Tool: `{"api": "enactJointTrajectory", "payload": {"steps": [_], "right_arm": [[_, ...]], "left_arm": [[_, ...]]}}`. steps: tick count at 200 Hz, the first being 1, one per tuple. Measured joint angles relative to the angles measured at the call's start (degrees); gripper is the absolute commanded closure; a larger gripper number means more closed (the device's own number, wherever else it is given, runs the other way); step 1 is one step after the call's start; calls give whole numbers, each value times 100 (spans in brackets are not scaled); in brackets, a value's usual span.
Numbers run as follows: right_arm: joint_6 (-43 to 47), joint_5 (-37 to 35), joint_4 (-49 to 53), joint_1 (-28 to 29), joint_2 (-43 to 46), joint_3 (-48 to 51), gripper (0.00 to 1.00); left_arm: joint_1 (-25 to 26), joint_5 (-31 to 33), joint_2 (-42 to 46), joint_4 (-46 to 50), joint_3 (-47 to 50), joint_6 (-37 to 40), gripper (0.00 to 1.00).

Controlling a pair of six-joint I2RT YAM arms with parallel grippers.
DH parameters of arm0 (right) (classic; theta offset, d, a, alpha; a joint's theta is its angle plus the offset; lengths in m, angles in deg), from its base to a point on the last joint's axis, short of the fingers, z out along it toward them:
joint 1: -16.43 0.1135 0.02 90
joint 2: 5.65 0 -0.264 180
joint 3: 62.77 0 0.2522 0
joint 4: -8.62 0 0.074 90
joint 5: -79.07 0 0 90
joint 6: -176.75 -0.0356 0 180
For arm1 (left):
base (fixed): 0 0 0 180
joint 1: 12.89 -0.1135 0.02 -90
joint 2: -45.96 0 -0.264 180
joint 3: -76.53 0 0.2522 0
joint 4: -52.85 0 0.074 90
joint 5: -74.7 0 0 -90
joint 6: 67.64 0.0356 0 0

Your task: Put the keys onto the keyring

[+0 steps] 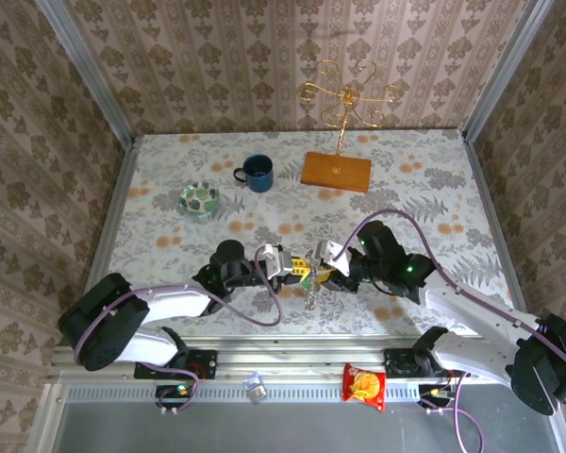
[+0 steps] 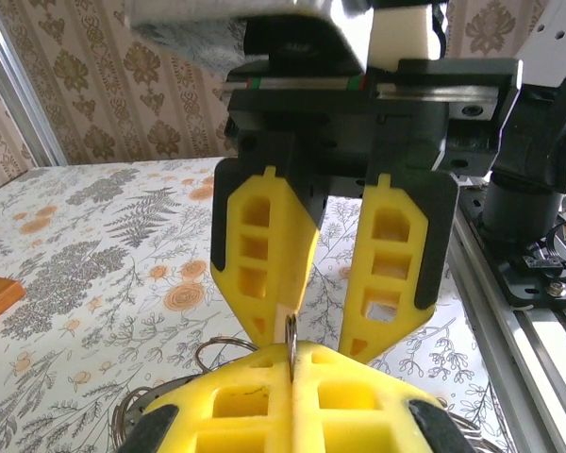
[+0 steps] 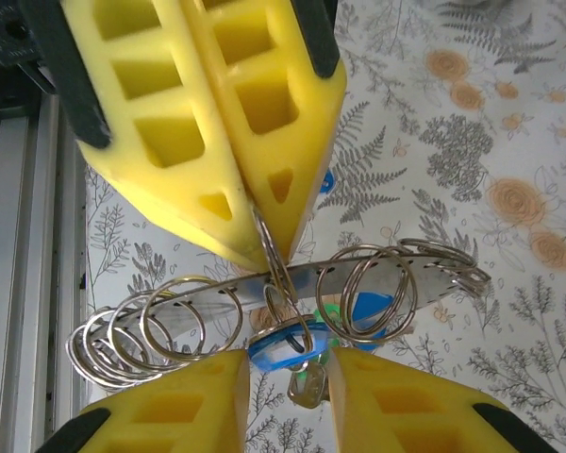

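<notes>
1. Now the left gripper (image 3: 257,226) has its jaws pressed together on one thin wire loop of the keyring (image 3: 396,274). It holds the ring up off the surface (image 3: 472,142), midway between the two arms.
2. Facing it, the right gripper (image 3: 291,373) has its jaws apart. A blue-tagged key (image 3: 281,345) hangs in the gap, seemingly threaded on a loop already. I can't tell whether either jaw touches it.
3. More keys (image 3: 370,311) dangle behind the ring's flat bar.
4. To my eye, the step in hand is working a key round a loop. Doing it well means the left grip stays firm and level. The right should take the key by its tag rather than its blade, and slide it slowly along the wire so nothing springs off.
</notes>
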Motion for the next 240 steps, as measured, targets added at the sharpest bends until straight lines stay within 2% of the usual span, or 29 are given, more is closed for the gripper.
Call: {"api": "enactJointTrajectory", "payload": {"steps": [48,82,173,197,240], "right_arm": [[4,44,-160,0,271,7,70],[22,166,-199,0,225,4,74],[-15,420,-415,-2,-68,2,100],[55,420,-267,7,-72,-55,100],[426,365,481,55,-271,-601,100]], "left_arm": [[0,-68,0,-7,0,2,100],[0,-111,0,-4,0,4,100],[-11,-116,4,31,0,9,100],[-4,-98,15,103,0,52,86],[0,-55,125,575,-116,267,86]]}}
